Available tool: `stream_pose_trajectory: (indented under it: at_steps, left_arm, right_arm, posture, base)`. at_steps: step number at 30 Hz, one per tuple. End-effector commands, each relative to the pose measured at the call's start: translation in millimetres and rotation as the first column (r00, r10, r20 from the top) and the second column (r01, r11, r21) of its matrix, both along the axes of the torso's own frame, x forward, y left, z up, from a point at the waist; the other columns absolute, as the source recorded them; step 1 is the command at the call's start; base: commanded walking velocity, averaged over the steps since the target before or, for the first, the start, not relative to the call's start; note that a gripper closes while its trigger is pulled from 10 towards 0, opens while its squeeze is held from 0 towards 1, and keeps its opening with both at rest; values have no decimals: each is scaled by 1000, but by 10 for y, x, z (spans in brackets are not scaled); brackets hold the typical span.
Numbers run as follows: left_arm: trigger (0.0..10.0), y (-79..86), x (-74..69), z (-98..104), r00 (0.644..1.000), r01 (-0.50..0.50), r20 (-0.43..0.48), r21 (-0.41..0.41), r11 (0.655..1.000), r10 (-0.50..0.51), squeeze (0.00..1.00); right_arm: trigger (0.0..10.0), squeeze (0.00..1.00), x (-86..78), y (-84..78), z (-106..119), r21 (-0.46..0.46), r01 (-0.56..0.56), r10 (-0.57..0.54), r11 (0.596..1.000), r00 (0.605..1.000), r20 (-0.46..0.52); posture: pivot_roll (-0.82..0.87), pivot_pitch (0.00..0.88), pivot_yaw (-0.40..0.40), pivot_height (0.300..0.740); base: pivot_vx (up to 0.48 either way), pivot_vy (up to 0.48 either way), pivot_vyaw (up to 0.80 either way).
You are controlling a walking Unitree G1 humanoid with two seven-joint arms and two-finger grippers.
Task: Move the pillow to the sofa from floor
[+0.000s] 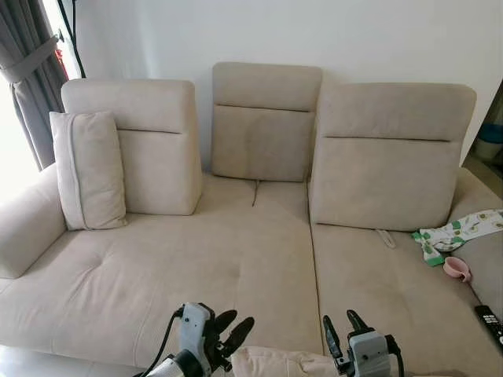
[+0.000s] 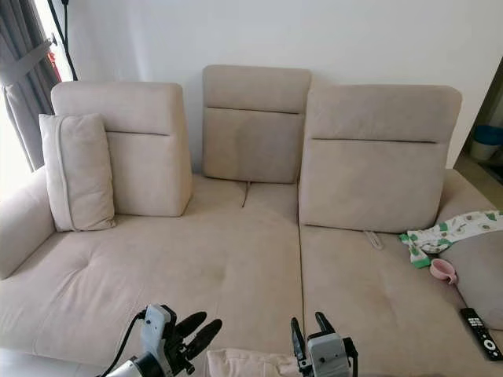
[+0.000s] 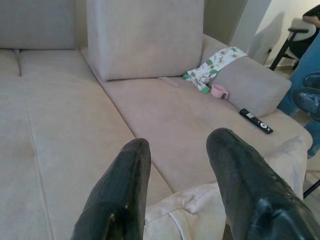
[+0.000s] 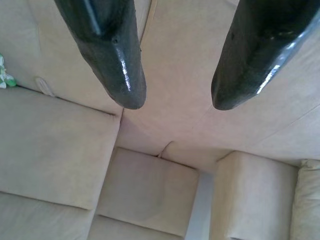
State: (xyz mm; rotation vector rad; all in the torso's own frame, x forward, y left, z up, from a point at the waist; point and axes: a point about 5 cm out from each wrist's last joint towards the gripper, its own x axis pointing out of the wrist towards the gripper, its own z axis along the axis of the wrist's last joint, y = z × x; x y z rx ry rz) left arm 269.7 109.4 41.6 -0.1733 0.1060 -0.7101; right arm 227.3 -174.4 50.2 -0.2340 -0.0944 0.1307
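Pillow (image 1: 275, 364), beige and rumpled, is standing at the very bottom of the head views, resting on the floor against the front of the sofa (image 1: 236, 275) between the two grippers; only its upper part is showing. Spreading across most of the scene, the wide beige sofa is carrying three upright back cushions (image 1: 263, 122) along a white wall. A second, upright pillow (image 1: 88, 169) is leaning against the leftmost back cushion beside the rounded armrest. Grey curtains (image 1: 31, 78) are hanging at the far left. On the right part of the seat a white cloth with green print (image 1: 456, 233) is lying, with a small pink cup (image 1: 457, 269) just beside it and a black remote (image 1: 491, 322) nearer the front edge. The left gripper (image 1: 236, 328) is hovering just left of the pillow, its two black fingers (image 3: 125, 190) standing apart with the pillow's fabric showing below them in the wrist view. The right gripper (image 1: 344, 330) is sitting just right of the pillow, its fingers (image 4: 112, 55) spread wide and holding nothing, pointing over the seat toward the back cushions.
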Motion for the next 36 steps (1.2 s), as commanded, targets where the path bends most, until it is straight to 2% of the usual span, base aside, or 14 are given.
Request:
stream_pose_trajectory:
  at_steps: [1, 2, 3, 6, 7, 8, 9, 10, 11, 12, 26, 36]
  left_arm:
    - [10000, 19, -30, -35, 1000, -4, -17, 19, 1000, 5, 0]
    - [10000, 22, -29, -35, 1000, -9, -19, 19, 1000, 9, 0]
    - [10000, 20, -31, -33, 1000, -11, -22, 13, 1000, 11, 278]
    - [10000, 17, -34, -30, 1000, -12, -26, 6, 1000, 12, 278]
    - [10000, 9, -39, -27, 1000, -6, -27, -1, 1000, 6, 1000]
    - [10000, 9, -39, -27, 1000, -6, -27, -1, 1000, 6, 1000]
    - [10000, 3, -42, -27, 1000, -5, -24, 4, 1000, 5, 1000]
    - [10000, -3, -44, -27, 1000, -4, -21, 11, 1000, 4, 878]
    - [10000, -3, -44, -27, 1000, -4, -21, 11, 1000, 4, 878]
    - [10000, -8, -44, -32, 1000, -5, -20, 18, 1000, 5, 0]
    - [10000, -26, -42, -47, 1000, -6, -28, 38, 999, 7, 0]
    - [10000, -43, -30, -51, 1000, -4, -30, 40, 999, 5, 0]
  right_arm:
    - [10000, 0, -7, 16, -41, -8, -9, 9, 1000, 1000, -25]
    - [10000, 0, -1, 25, -43, -7, -11, 11, 1000, 1000, -29]
    - [10000, 275, 8, 35, -39, -5, -12, 12, 1000, 999, -31]
    - [10000, 275, 18, 46, -33, -2, -12, 12, 1000, 999, -34]
    - [10000, 973, 23, 48, -30, -2, -11, 11, 1000, 999, -34]
    - [10000, 973, 23, 48, -30, -2, -11, 11, 1000, 999, -34]
    - [10000, 882, 28, 45, -30, -4, -7, 7, 1000, 999, -36]
    - [10000, 0, 31, 43, -30, -5, -5, 5, 1000, 999, -39]
    - [10000, 0, 31, 43, -30, -5, -5, 5, 1000, 999, -39]
    - [10000, 0, 34, 40, -31, -7, -3, 2, 1000, 999, -41]
    - [10000, 0, 16, 43, -49, 7, -1, 2, 1000, 998, -59]
    - [10000, 0, 23, 40, -50, 17, 3, -2, 1000, 998, -63]
  posture:
    - [-73, 0, 17, 740]
    - [-72, 0, 16, 740]
    - [-72, 0, 16, 740]
    - [-72, 0, 16, 740]
    - [-71, 0, 16, 740]
    - [-71, 0, 16, 740]
    - [-71, 0, 16, 740]
    - [-73, 0, 17, 740]
    - [-73, 0, 17, 740]
    - [-73, 0, 16, 740]
    - [-80, 0, 18, 740]
    - [-83, 0, 17, 695]
  base:
    - [0, 0, 0]
    - [0, 0, 0]
    - [0, 0, 0]
    - [0, 0, 0]
    - [0, 0, 0]
    - [0, 0, 0]
    - [0, 0, 0]
    - [0, 0, 0]
    - [0, 0, 0]
    - [0, 0, 0]
    - [0, 0, 0]
    - [0, 0, 0]
